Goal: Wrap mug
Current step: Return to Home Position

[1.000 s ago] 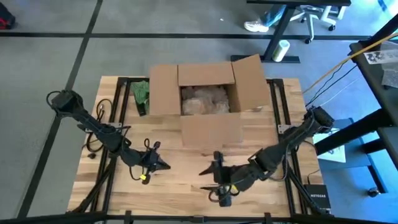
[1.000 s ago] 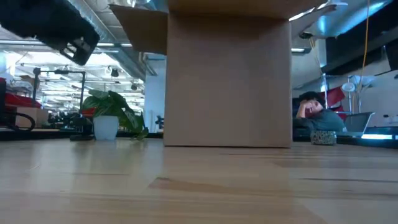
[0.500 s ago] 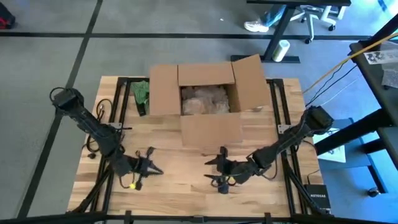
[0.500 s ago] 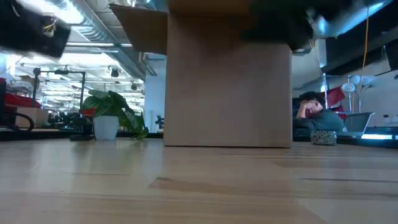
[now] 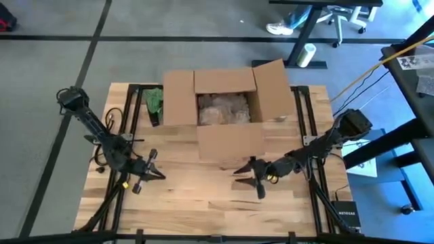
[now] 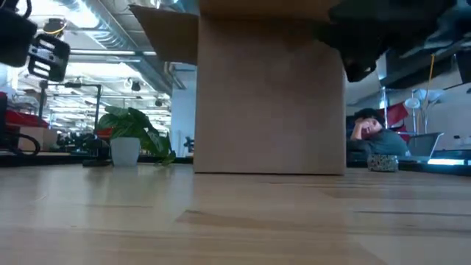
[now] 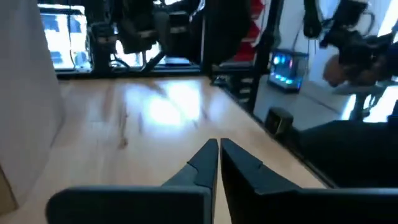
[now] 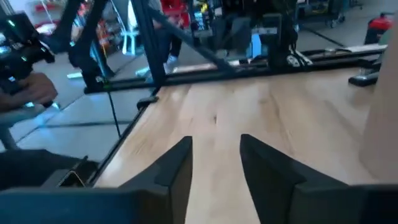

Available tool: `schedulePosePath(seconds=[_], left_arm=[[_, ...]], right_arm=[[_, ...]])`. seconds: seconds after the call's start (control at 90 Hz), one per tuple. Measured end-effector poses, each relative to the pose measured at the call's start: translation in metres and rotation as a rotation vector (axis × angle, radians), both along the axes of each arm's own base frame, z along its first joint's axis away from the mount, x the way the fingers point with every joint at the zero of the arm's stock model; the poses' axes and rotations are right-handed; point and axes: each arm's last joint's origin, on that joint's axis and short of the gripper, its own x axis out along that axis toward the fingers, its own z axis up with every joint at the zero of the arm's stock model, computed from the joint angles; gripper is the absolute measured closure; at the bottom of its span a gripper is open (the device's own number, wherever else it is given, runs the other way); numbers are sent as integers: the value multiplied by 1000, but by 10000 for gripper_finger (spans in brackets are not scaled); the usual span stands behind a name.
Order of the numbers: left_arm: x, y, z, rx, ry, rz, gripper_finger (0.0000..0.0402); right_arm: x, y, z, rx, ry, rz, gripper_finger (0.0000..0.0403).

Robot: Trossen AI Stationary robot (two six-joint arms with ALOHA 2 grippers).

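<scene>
Since left gripper point(image 7: 217, 145) is pinched closed on nothing and right gripper point(image 8: 215, 142) spread empty, both over the table point(image 5: 203, 203) short of the cardboard box point(image 5: 224, 80) with the bubble-wrapped mug point(image 5: 222, 109) inside, I'd call this the homing step, next just folding both arms back clear; only legible text: maybe NETGEAR on a black device point(image 5: 346, 213).

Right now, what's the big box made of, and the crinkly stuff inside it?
The box looks like plain brown cardboard: matte, with folded flaps. The bundle inside seems to be bubble wrap, pale and crumpled; single bubbles don't show.
</scene>
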Motion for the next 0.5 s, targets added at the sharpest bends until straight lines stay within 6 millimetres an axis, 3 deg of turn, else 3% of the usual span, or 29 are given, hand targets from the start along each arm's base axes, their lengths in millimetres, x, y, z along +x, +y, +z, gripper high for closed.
schedulePosePath(seconds=[0.233, 0.5], left_arm=[[-1, 4, -12, 3, 122, 30, 402], [-2, 5, -17, -13, 168, 45, 402]], right_arm=[[-18, -15, -19, 95, 48, -69, 295], [-43, -32, -30, 152, -12, -178, 295]])
